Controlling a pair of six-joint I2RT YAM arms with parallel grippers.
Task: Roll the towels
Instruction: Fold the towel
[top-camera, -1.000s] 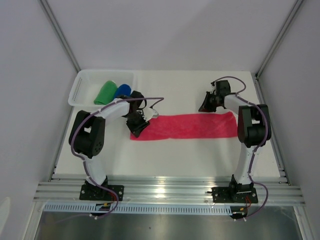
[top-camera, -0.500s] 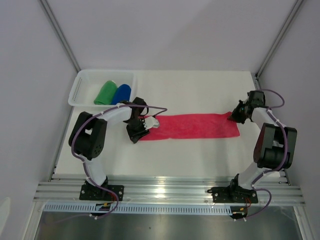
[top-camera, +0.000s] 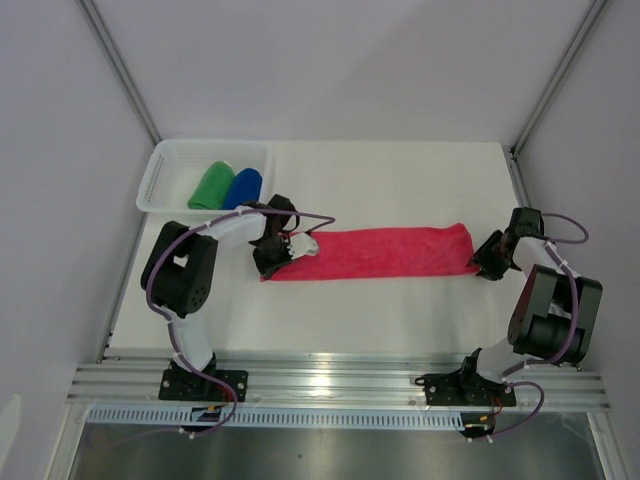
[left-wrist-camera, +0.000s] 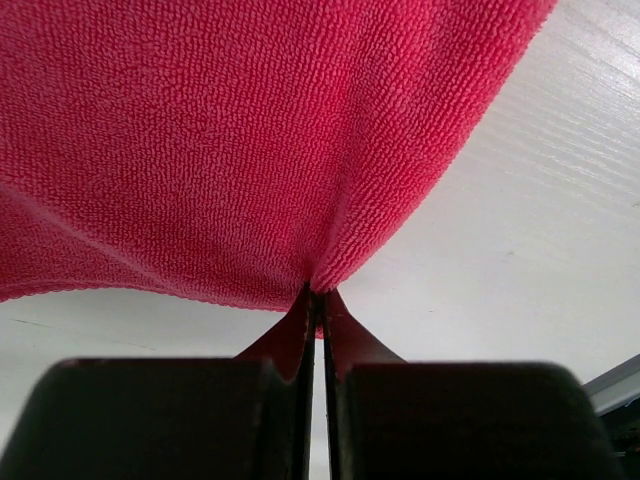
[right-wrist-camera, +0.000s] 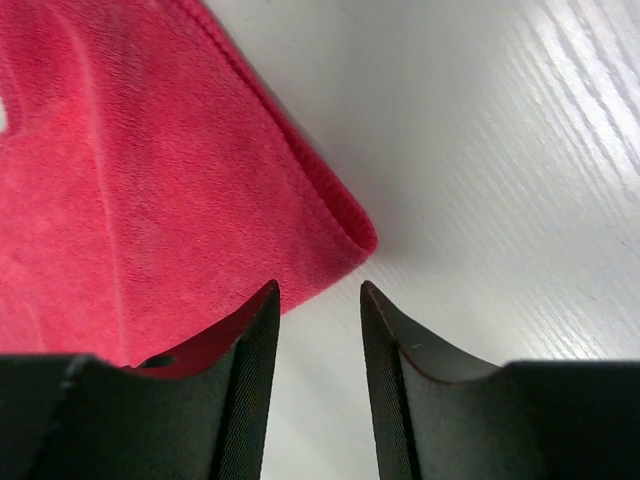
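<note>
A pink-red towel (top-camera: 385, 251) lies flat as a long strip across the middle of the table. My left gripper (top-camera: 275, 256) is at its left end, shut on the towel's edge; in the left wrist view the cloth (left-wrist-camera: 240, 140) is pinched at the left gripper's (left-wrist-camera: 317, 292) tips. My right gripper (top-camera: 484, 264) stands open just off the towel's right end. In the right wrist view the towel's corner (right-wrist-camera: 150, 180) lies ahead of the right gripper (right-wrist-camera: 318, 290), nothing between its fingers. A rolled green towel (top-camera: 212, 187) and a rolled blue towel (top-camera: 244, 185) lie in the basket.
The white mesh basket (top-camera: 160, 175) sits at the table's back left corner. Metal frame posts rise at the back corners, and a rail (top-camera: 330, 380) runs along the near edge by the arm bases.
The left gripper closed on the towel's left end. The right gripper travelled from behind the towel to its right end, then moved nearer and opened. The towel was drawn straighter.
</note>
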